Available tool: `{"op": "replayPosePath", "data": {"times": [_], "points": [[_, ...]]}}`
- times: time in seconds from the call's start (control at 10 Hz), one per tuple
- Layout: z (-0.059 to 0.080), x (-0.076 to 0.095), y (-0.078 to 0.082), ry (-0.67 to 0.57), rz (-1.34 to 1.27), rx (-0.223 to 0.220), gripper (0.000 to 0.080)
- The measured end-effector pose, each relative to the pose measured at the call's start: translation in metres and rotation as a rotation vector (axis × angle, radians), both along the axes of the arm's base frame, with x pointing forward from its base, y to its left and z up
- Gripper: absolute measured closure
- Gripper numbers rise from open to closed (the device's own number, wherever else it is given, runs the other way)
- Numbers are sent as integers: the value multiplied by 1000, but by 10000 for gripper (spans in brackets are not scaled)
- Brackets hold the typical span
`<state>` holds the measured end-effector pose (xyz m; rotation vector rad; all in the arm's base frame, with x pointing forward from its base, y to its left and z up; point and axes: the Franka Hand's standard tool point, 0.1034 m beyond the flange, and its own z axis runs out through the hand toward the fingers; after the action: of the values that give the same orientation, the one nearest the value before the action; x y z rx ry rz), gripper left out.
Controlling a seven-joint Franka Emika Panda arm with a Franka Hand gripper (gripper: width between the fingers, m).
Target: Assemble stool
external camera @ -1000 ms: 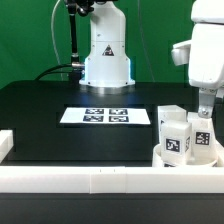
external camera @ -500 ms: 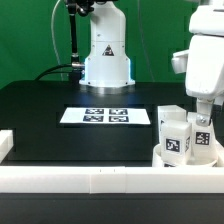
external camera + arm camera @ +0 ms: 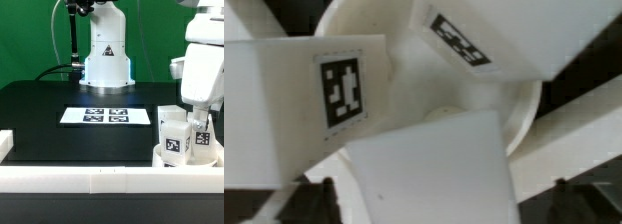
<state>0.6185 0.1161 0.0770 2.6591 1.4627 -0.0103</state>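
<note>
Three white stool legs with black-and-white tags [image 3: 178,143] [image 3: 203,140] [image 3: 171,119] stand close together on the round white seat [image 3: 157,156] at the exterior view's right, by the front rail. My gripper [image 3: 204,120] hangs right over this cluster with its fingers down among the legs. In the wrist view the gripper [image 3: 434,206] is open. Its dark fingertips [image 3: 308,206] stand on either side of one plain-faced leg [image 3: 423,160], with a gap on both sides. Two tagged legs [image 3: 331,92] [image 3: 477,45] and the seat's rim [image 3: 530,105] show beyond.
The marker board [image 3: 105,116] lies flat in the middle of the black table. White border rails [image 3: 90,180] run along the front and the exterior view's left [image 3: 5,145]. The robot's base [image 3: 106,55] stands at the back.
My gripper has moved down and slightly toward the exterior view's left, onto the cluster of legs. The legs and seat have not moved.
</note>
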Motion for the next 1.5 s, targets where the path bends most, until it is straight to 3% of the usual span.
{"op": "replayPosePath", "data": {"times": [0.2, 0.6, 0.9, 1.5], "points": [[0, 0, -1, -1, -4, 0, 457], [1, 1, -2, -8, -73, 4, 462], [1, 1, -2, -30, -307, 15, 462], [0, -3, 2, -76, -1089, 58, 461]]}}
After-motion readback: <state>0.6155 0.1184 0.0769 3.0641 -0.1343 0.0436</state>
